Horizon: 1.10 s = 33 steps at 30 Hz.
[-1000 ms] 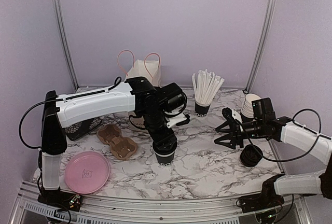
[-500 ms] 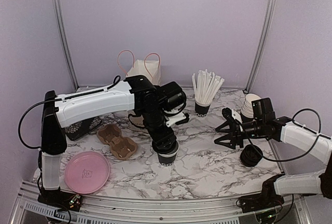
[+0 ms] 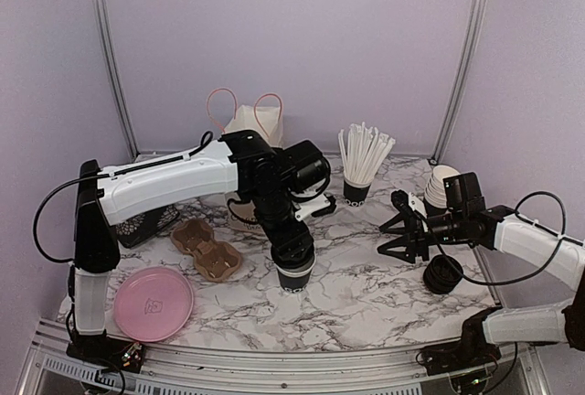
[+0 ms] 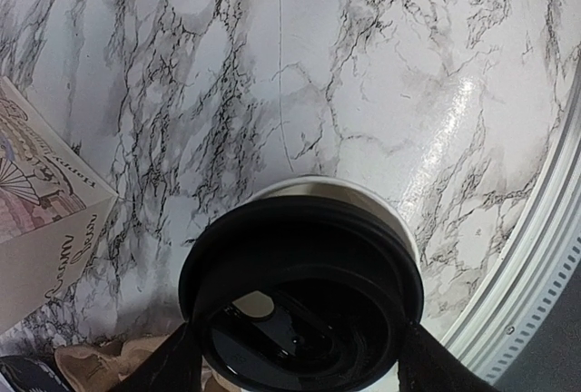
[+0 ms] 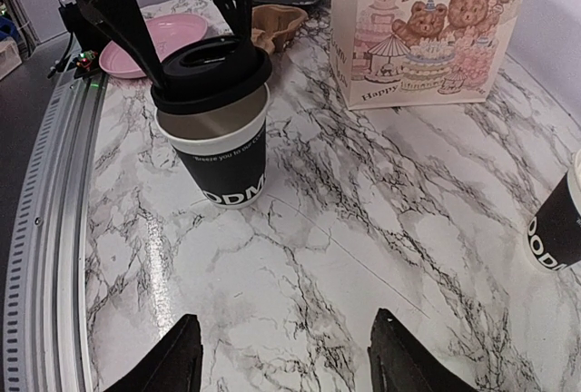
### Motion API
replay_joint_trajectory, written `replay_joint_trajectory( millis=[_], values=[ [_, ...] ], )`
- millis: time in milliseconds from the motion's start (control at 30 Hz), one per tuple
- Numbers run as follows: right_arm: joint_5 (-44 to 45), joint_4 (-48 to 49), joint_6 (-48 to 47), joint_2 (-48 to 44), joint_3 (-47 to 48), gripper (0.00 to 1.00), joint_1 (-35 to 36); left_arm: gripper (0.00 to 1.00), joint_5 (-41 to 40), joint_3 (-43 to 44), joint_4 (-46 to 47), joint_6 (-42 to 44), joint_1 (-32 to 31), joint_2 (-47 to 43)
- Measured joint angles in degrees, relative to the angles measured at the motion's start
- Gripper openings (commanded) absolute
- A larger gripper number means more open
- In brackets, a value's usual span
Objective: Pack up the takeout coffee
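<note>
The marbled tabletop (image 3: 366, 299) carries everything, and I judge the packing to be only at the capping stage. The paper bag (image 3: 256, 128) stands beyond the left hand (image 3: 294, 250), and the brown cup carrier (image 3: 207, 249) lies off to that hand's left. The coffee is in neither. The cup (image 5: 222, 161) stands on the tabletop directly beneath the left hand, upright on its base. Its long axis is vertical, its mouth faces up, and its white lettering faces the right hand (image 5: 286, 356). The lid (image 5: 211, 73) is over the mouth but looks unseated: it lies slightly tilted, and a strip of the cream inner wall shows under one side. The left hand comes down from above with its jaws spread wide, gripping the lid by opposite edges. The right hand hangs well apart to the cup's right, pointed toward it, jaws parted and holding nothing. What seems left is pressing the lid home all round, then moving the capped cup into the carrier or bag.
</note>
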Motion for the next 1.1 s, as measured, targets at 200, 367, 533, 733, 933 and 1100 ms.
replay_joint_trajectory(
  millis=[200,367,533,733,933,1100],
  values=[
    [0.0,-0.17,-0.13,0.0,0.0,0.61,0.0,0.66,1.33,1.14,0.02,0.02,0.0,1.46],
    [-0.02,-0.35,-0.31,0.0,0.0,0.61,0.0,0.66,1.7,1.14,0.0,0.02,0.0,2.32],
    [-0.24,-0.42,-0.44,0.42,0.13,0.61,0.0,0.66,1.7,1.14,0.0,0.02,0.0,2.32],
    [-0.37,-0.79,-0.63,0.96,0.28,0.61,0.0,0.68,1.81,1.16,0.02,0.0,-0.04,2.58],
    [-0.42,-0.81,-0.79,1.01,0.33,0.61,0.0,0.73,1.84,3.02,-0.02,-0.04,-0.55,4.26],
    [-0.72,-0.81,-0.79,1.01,0.33,0.63,0.0,0.96,1.84,3.91,0.17,-0.52,-1.03,5.11]
  ],
)
